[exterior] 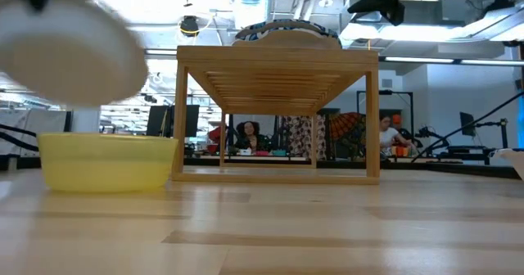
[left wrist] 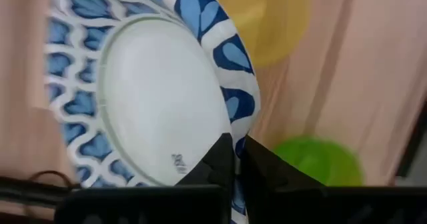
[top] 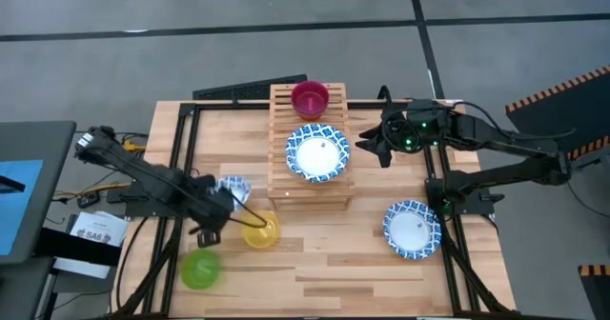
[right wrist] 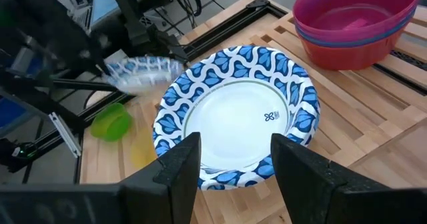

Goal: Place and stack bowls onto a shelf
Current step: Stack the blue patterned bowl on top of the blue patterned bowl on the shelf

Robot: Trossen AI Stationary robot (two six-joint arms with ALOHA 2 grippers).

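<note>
Tilted, the blue-patterned white bowl point(left wrist: 147, 97) hangs in the left gripper point(left wrist: 235, 159).

One blue-rimmed bowl point(top: 318, 154) and pink-on-purple stack point(top: 310, 98) on slatted shelf point(top: 278, 182); yellow point(top: 263, 231), green point(top: 200, 270) bowls on tabletop.

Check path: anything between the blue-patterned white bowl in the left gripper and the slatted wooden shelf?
Nothing visible. The left gripper holds the blue-patterned white bowl just left of the slatted wooden shelf, bare table between. The shallow yellow plastic bowl sits nearer, off that line.
</note>
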